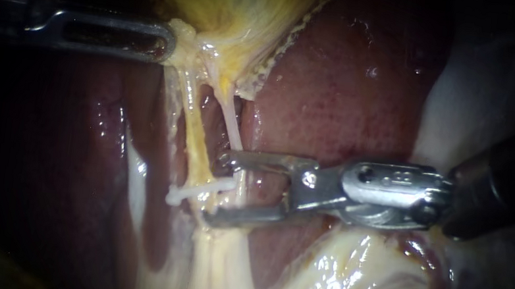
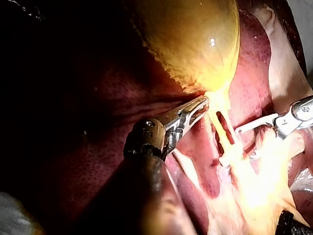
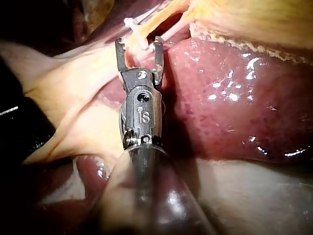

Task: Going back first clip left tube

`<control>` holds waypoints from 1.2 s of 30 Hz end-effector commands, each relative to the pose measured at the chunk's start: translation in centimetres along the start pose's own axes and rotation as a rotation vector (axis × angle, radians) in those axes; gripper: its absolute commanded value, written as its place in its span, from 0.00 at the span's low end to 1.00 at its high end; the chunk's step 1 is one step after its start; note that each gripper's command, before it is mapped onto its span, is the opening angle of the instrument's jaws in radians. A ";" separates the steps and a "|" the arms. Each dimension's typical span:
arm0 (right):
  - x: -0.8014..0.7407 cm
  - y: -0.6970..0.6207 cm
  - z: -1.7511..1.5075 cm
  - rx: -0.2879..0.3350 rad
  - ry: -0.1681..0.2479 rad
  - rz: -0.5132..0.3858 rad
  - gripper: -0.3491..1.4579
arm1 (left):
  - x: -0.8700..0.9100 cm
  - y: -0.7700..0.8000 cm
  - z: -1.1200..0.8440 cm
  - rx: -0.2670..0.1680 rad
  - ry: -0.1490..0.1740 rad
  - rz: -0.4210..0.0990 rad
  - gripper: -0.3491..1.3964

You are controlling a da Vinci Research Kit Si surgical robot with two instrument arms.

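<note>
Clip (image 1: 195, 191): white, one only, it lies across the left tube (image 1: 194, 133) low on that tube's run, just above where the strands merge into pale fat. Around the clip's near end stands the right instrument (image 1: 217, 189), its jaws released, with a clear gap between them. The clip end sits in that gap and, as far as I can see, neither jaw touches it. I judge the step in hand to be the retreat, with the clip seated and the right instrument due to come away from it. That calls for a straight pull back along the shaft with the jaws kept apart, so that neither tip hooks the clip. It also calls for care around the right tube (image 1: 232, 121), which runs down close by the upper jaw. Farther off, the two tubes rise side by side to the gallbladder (image 1: 243, 3). The left instrument (image 1: 168, 43) is clenched on its neck and holds it taut. The liver (image 1: 343, 96) lies behind all this. By count there are one clip, two tubes, two instruments, one gallbladder and one liver.
</note>
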 end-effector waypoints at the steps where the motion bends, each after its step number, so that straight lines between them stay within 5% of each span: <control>1: 0.06 0.00 -0.09 -0.001 0.000 -0.019 0.47 | 0.00 0.00 -0.01 0.001 0.000 0.000 0.00; 6: 0.27 -0.04 -0.56 -0.011 -0.002 -0.081 0.47 | 0.00 0.00 -0.01 0.001 0.000 0.000 0.00; 15: 0.23 -0.01 -0.96 -0.030 -0.007 -0.117 0.47 | -0.01 -0.01 0.00 0.000 0.000 0.000 0.00; 23: 0.21 -0.01 -1.05 -0.018 -0.008 -0.124 0.47 | 0.01 -0.01 0.08 0.002 0.000 0.001 0.00; 36: 0.21 -0.02 -1.06 -0.015 -0.008 -0.125 0.47 | 0.30 -0.03 0.52 0.030 0.029 0.017 0.00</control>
